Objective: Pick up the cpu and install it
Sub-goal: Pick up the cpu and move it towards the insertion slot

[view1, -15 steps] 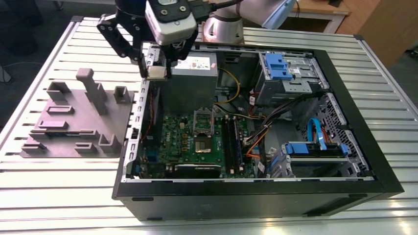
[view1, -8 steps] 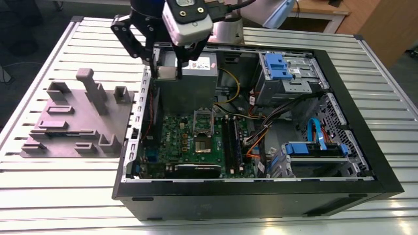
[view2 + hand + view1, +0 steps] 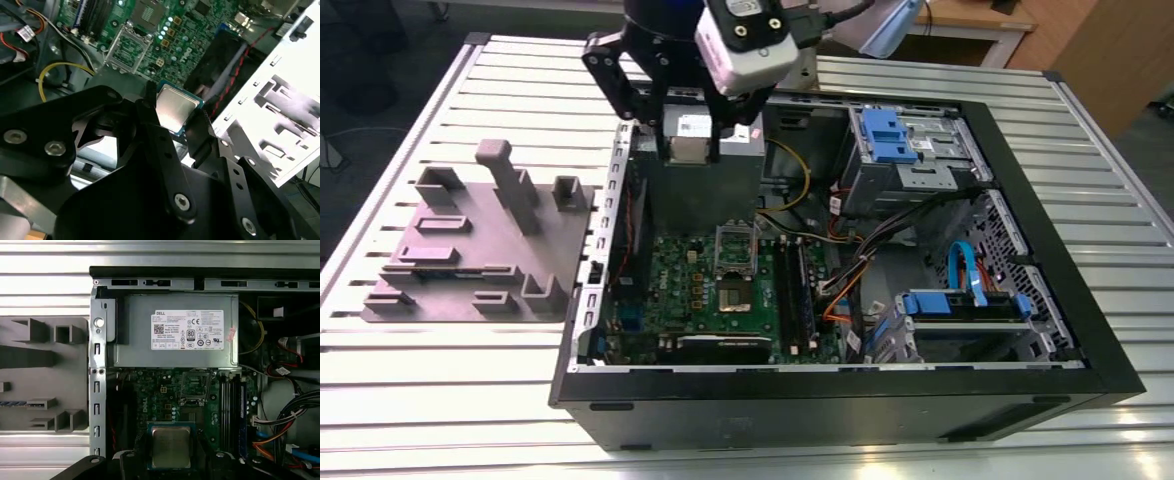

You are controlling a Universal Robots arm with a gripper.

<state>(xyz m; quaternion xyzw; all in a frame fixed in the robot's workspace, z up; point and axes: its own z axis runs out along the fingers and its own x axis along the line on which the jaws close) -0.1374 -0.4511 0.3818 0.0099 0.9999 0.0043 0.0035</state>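
My gripper (image 3: 692, 120) hangs above the open computer case (image 3: 854, 390), over the grey power supply box (image 3: 707, 172). It is shut on the cpu (image 3: 690, 128), a small square chip with a silvery top. In both wrist views the cpu (image 3: 171, 446) (image 3: 175, 106) sits flat between the black fingers (image 3: 206, 452), well above the green motherboard (image 3: 160, 400). The socket (image 3: 736, 296) lies uncovered on the board, its silver frame (image 3: 736, 245) hinged up toward the power supply. That frame (image 3: 195, 384) sits between the cpu and the labelled box (image 3: 175, 330).
A grey fixture with upright holders (image 3: 480, 250) stands on the slatted table at the exterior view's left. Inside the case are drive cages with blue latches (image 3: 894, 130) (image 3: 961, 305), memory slots (image 3: 794, 290), and loose orange, yellow and blue cables (image 3: 854, 270).
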